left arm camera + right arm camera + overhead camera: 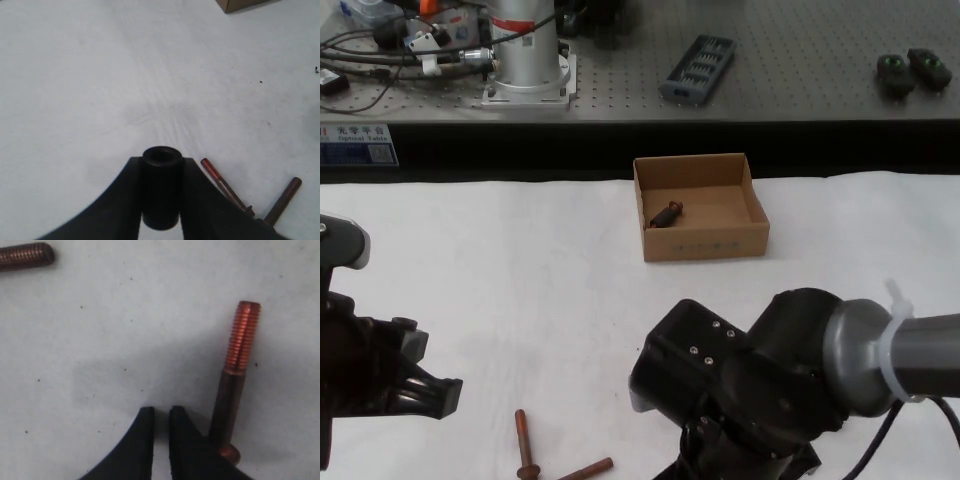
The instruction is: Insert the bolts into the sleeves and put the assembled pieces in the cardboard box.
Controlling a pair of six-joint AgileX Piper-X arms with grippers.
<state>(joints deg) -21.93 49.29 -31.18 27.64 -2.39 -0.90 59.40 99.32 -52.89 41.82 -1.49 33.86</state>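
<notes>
Two copper bolts lie close together on the white surface. My left hand is clenched on a black sleeve. My right hand is pinched together on nothing, just beside one bolt's head end. An assembled piece sits inside the cardboard box.

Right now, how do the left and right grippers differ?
The left gripper is shut on a black sleeve; the right gripper holds nothing, its fingers almost together. The left gripper has two bolts lying off to one side; the right gripper sits close over one bolt, which lies just outside its fingers. Both are black and hang over the white cloth.
</notes>
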